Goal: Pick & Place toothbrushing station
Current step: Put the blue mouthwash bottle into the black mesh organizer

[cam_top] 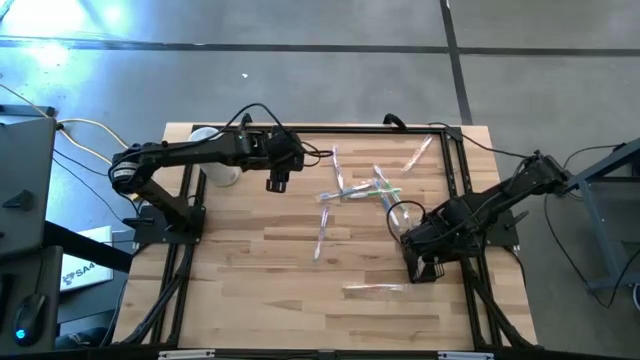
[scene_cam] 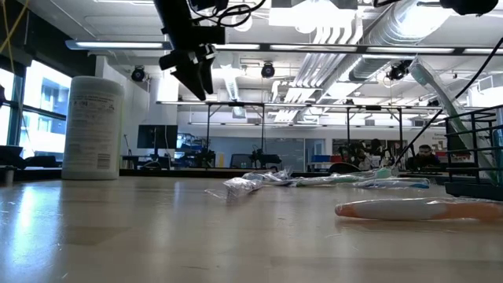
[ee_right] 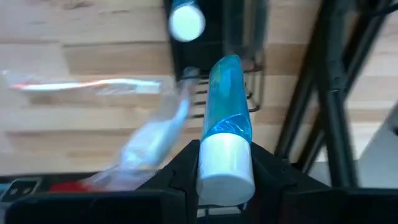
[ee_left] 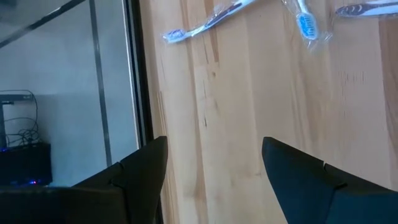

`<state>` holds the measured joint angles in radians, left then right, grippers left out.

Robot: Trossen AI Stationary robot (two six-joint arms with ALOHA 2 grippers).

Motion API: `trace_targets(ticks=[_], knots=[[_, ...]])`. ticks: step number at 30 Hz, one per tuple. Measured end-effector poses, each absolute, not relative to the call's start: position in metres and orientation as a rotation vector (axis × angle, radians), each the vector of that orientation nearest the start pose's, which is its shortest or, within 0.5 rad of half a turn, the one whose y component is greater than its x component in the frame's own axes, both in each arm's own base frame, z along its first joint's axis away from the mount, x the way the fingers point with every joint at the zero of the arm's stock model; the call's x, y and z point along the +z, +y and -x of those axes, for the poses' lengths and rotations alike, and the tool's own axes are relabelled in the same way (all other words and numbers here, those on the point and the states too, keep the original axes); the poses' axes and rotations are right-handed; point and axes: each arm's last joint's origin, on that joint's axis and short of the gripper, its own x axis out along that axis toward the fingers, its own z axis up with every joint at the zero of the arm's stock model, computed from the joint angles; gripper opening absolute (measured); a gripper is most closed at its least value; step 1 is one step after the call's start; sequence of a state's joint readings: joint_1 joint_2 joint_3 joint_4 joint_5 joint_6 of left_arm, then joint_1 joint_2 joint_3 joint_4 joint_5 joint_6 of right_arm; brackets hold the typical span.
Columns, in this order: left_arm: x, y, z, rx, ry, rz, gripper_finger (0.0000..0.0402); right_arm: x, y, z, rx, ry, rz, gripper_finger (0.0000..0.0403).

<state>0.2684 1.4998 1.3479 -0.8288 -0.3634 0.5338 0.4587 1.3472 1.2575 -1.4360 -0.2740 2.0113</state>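
The teal toothpaste tube with its white cap [ee_right: 225, 134] sits pinched at the cap end in the right gripper [ee_right: 225, 177] — its long axis pointing straight ahead toward the black wire-mesh holder [ee_right: 214, 74] just beyond, near the table's right edge — while the left gripper [cam_top: 278, 181] hovers wide open and empty, well apart.

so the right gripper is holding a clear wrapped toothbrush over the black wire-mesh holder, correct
Not a toothbrush. The right wrist view shows the right gripper shut on a small teal toothpaste tube with a white cap. It does hang over the black wire-mesh holder.
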Motion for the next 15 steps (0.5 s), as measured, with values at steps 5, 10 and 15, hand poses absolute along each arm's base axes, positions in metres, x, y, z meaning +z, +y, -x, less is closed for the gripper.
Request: trace_targets(ticks=[5, 10, 15], knots=[[0.31, 0.0903, -0.2919, 0.285, 1.12, -0.504, 0.0258, 0.3031, 0.1002, -0.187, -1.14, 1.462, -1.311, 0.0087], [0.3099, 0.0903, -0.2918, 0.285, 1.122, -0.501, 0.0258, 0.3028, 0.099, -0.1875, -1.153, 1.416, -1.294, 0.0087], [0.3098, 0.0902, -0.2916, 0.285, 1.124, -0.5, 0.0258, 0.3025, 0.0985, -0.1879, -1.163, 1.39, -1.288, 0.0087]])
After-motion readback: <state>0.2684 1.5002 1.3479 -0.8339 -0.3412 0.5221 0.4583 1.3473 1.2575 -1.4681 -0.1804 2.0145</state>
